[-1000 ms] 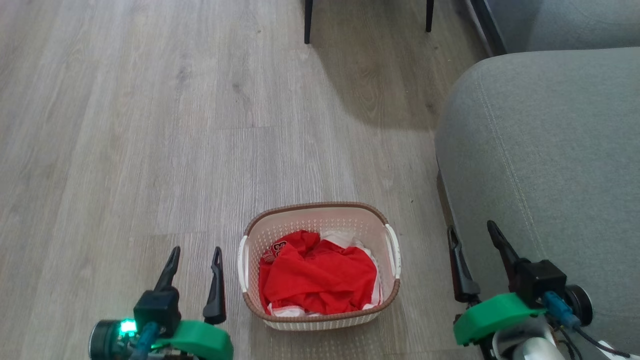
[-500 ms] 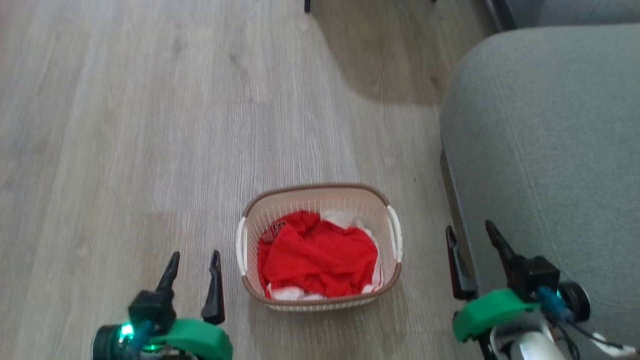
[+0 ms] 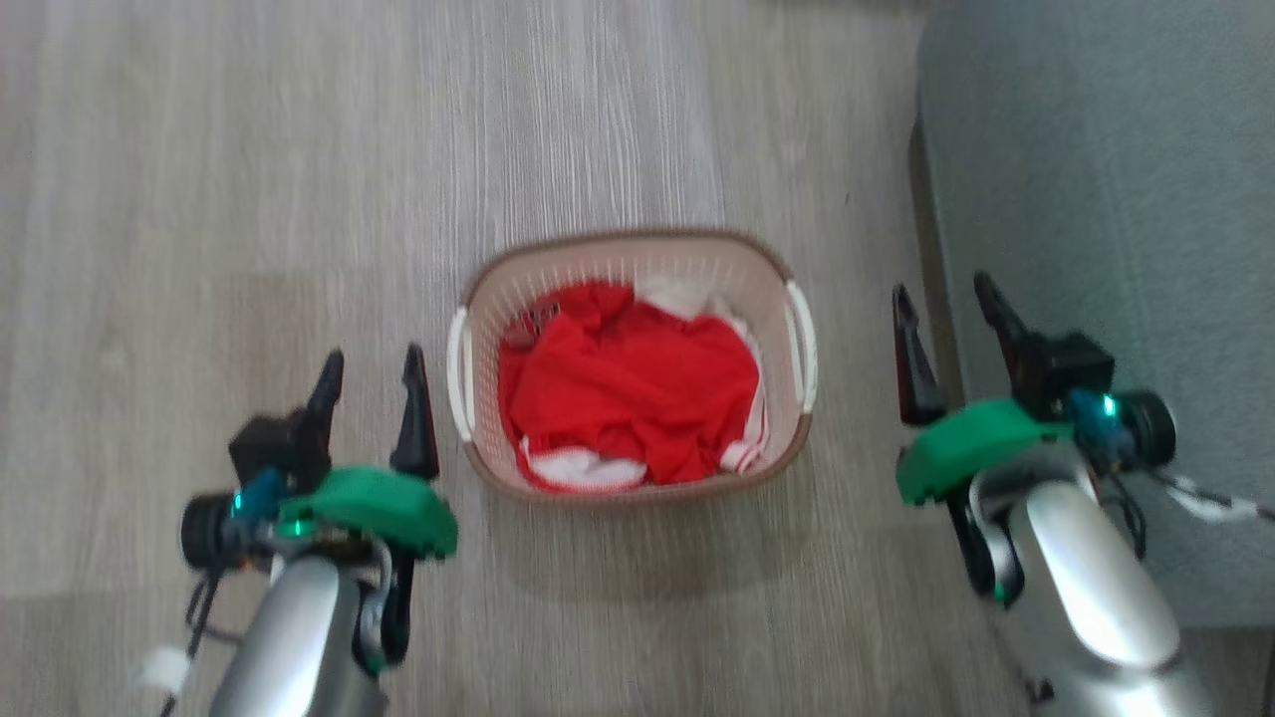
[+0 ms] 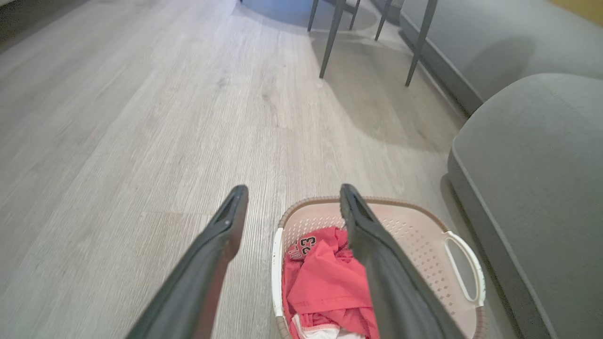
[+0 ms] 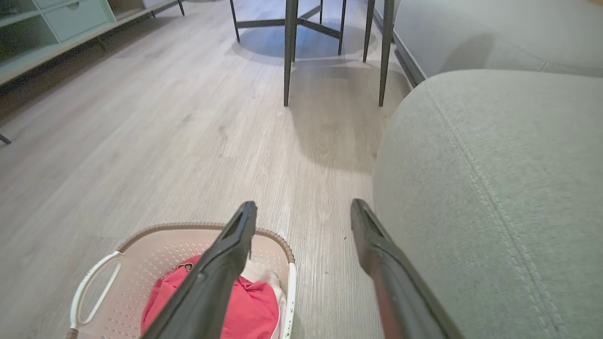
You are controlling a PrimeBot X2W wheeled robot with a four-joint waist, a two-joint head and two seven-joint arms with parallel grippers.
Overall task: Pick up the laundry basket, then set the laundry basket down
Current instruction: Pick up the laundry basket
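Head view, tilted lower than a second ago — the camera moved, not the laundry basket [image 3: 618,267], now mid-frame on the floor [image 3: 199,199]. Left gripper [image 3: 372,357] and right gripper [image 3: 944,289] flank it, both spread, empty — pickup pending.

1 laundry basket [image 3: 742,282], 1 left gripper [image 3: 373,355], 1 right gripper [image 3: 942,286] and 1 grey sofa [image 3: 1096,179].

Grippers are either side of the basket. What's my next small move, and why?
Probably ease both grippers inward to the white side handles. The laundry basket sits on the floor between them, the left gripper and right gripper both open and apart from it, so nothing is gripped yet.
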